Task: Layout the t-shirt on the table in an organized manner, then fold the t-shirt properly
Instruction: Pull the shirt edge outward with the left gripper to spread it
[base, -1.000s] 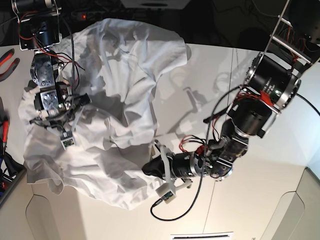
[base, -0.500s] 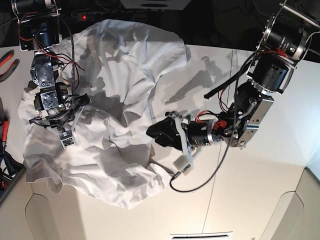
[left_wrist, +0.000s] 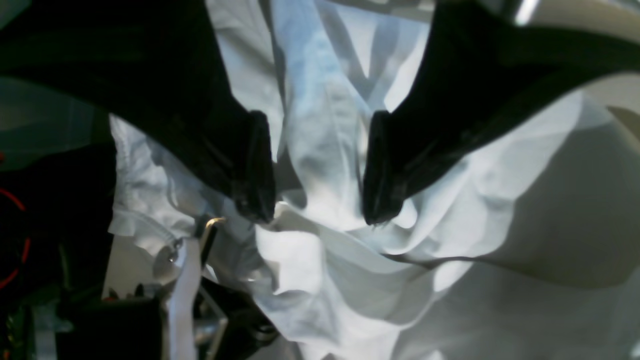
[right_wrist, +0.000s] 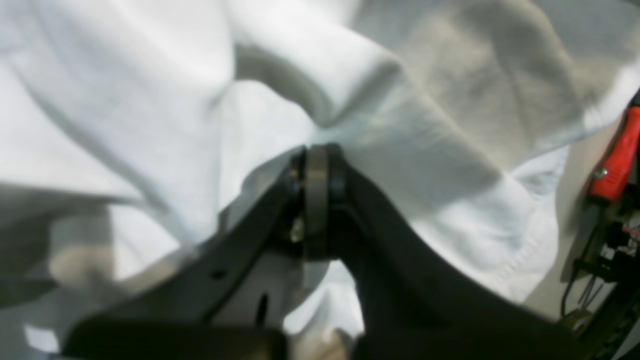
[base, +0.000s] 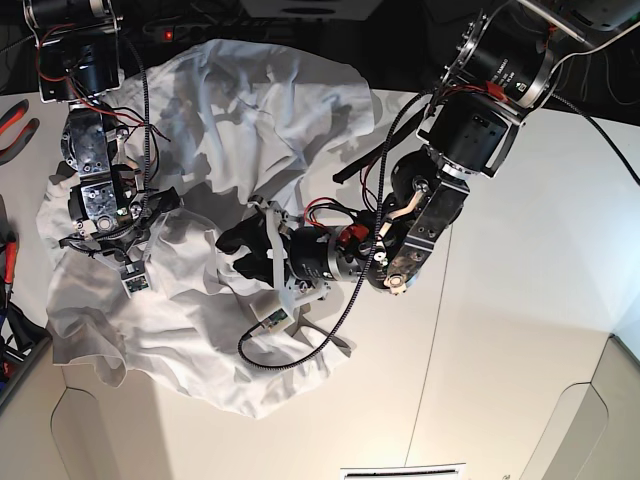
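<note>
The t-shirt (base: 250, 130) is soft white cloth, matt and creased, with stitched hems. The tabletop (base: 520, 320) looks smooth and matt white. Both arms' jaws are black, dull plastic.

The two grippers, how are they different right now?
The left gripper has its jaws wide apart, with nothing pinched between them; the right gripper is squeezed shut on the t-shirt. In the base view, the left gripper reaches over the middle of the t-shirt, while the right gripper sits at its side edge. Both are black and both are over the white cloth.
</note>
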